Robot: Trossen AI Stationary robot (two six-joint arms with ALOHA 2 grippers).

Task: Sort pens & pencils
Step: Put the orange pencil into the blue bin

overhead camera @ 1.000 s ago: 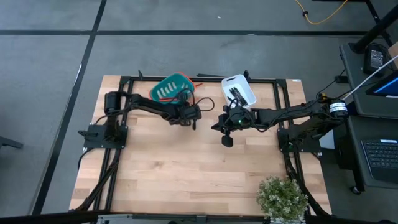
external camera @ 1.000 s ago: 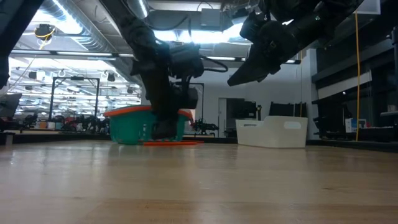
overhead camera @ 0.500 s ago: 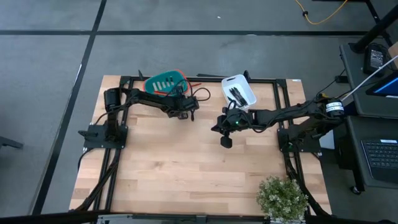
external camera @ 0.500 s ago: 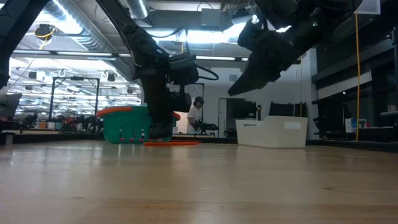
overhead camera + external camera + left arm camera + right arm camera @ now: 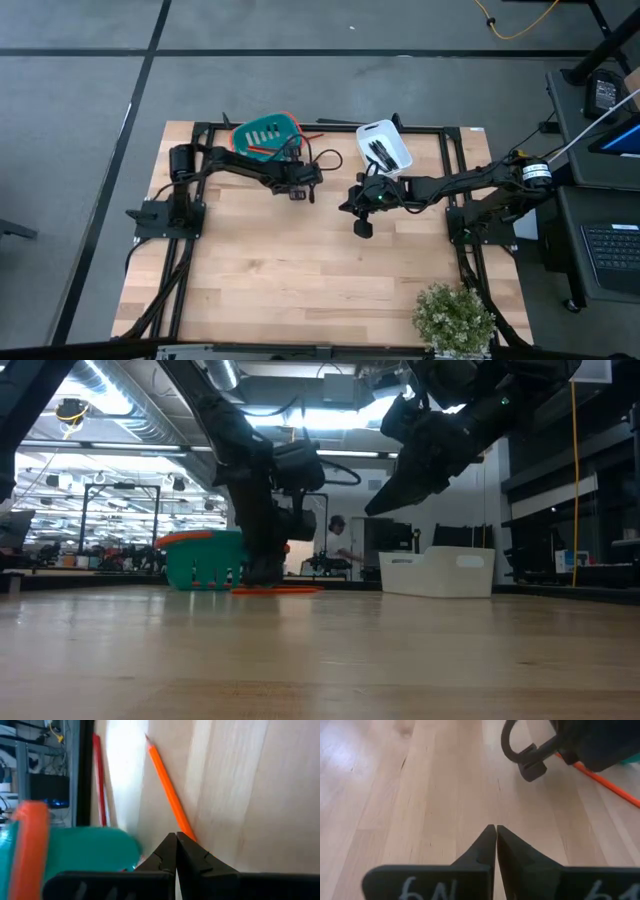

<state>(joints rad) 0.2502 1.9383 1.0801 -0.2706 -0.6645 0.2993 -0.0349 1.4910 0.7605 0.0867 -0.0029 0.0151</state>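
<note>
Sorting nearly finished, loose pencils left.
Thin black pens (image 5: 379, 150) fill the white plastic bin (image 5: 396, 133) upper centre; orange wooden pencils (image 5: 170, 797) lie beside the teal basket (image 5: 250, 127); left gripper (image 5: 297, 193) and right gripper (image 5: 361, 228) are pressed together, empty.

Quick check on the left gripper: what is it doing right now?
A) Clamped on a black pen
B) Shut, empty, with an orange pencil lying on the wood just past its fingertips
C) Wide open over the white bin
B: in the left wrist view the left gripper has its dark fingers pressed together with nothing between them, and the thin orange pencil lies on the wooden table just beyond its tips.
</note>
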